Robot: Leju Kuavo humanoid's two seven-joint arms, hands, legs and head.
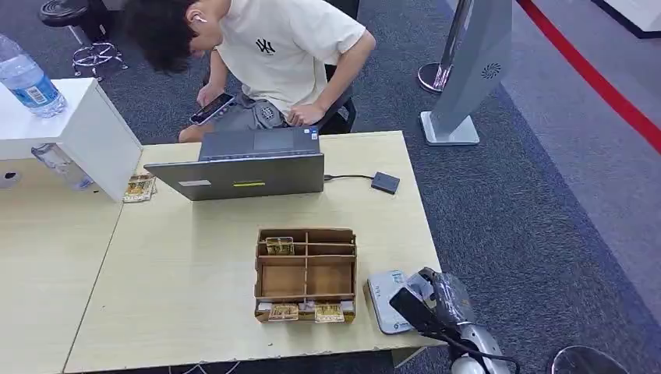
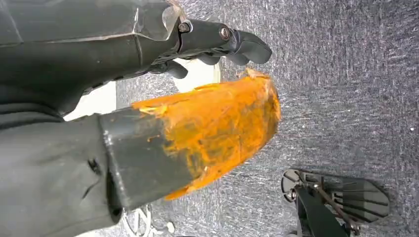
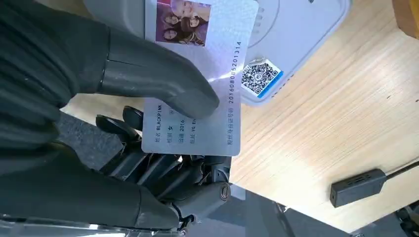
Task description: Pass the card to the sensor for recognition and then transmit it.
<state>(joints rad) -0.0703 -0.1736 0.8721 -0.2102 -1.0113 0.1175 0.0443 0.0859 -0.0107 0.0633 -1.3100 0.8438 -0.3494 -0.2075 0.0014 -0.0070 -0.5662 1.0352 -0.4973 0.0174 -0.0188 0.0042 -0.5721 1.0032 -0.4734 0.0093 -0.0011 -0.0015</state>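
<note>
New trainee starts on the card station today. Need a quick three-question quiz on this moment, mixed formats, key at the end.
1. True or false: the right hand holds the card above the white sensor.
2. Multiple choice: where does the black adapter lie? A) inside the cardboard organizer B) on the table beside the laptop C) on the carpet
3. Fill in: the person behind the table holds a ____.

Key: 1 true, the thumb presses the card against the fingers. 2 B, its cable runs to the laptop. 3 phone.
</note>
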